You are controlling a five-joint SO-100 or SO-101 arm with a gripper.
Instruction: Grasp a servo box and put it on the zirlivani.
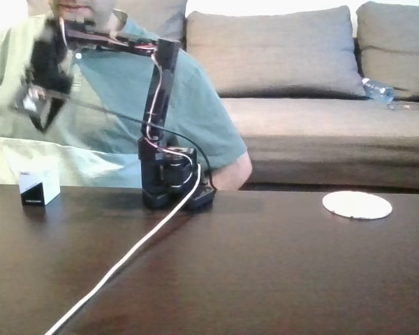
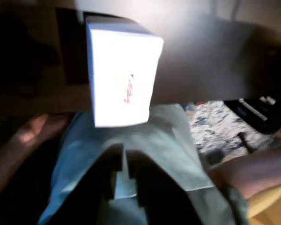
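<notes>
The gripper hangs high in the air, blurred in the fixed view, pointing down; in the wrist view its dark fingers stand nearly together with only a thin gap and nothing between them. Straight below it in the fixed view, well apart, the servo box stands upright on the dark table, left of the arm's base. The zirlivani lies flat far right of that base. The coming move is likely a plain descent, with the fingers spread first.
</notes>
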